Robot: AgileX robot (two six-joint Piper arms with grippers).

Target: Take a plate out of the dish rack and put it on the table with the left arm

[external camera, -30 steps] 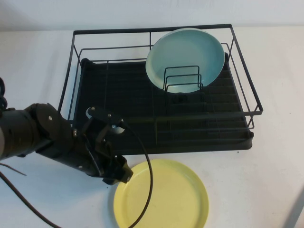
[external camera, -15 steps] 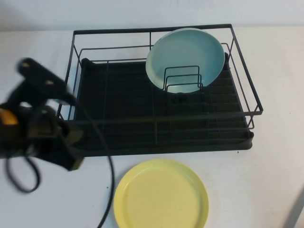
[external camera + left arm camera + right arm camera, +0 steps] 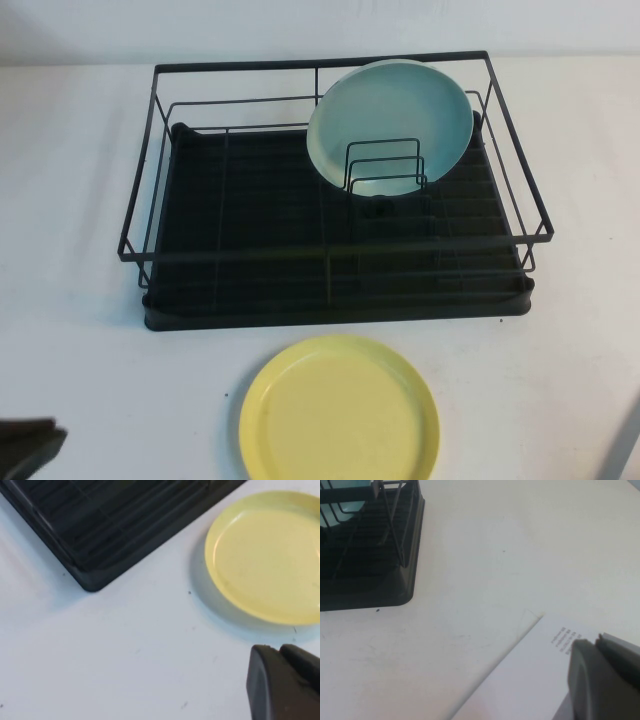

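One plate [image 3: 339, 409] lies flat on the table [image 3: 70, 200], clear of the dish rack [image 3: 335, 185].
My left gripper [image 3: 286, 682] hangs near the plate, holding nothing; whether it gapes I cannot tell. My right gripper [image 3: 602, 680] sits off to the right of the rack, on the near side, unreadable too. A careless sweep could nudge the plate. Beside the rack the table is white and bare.

A pale wall [image 3: 300, 25] runs along the far edge — plain, evenly lit. At the near right lies a white printed sheet [image 3: 530, 675] — soft shadows only.
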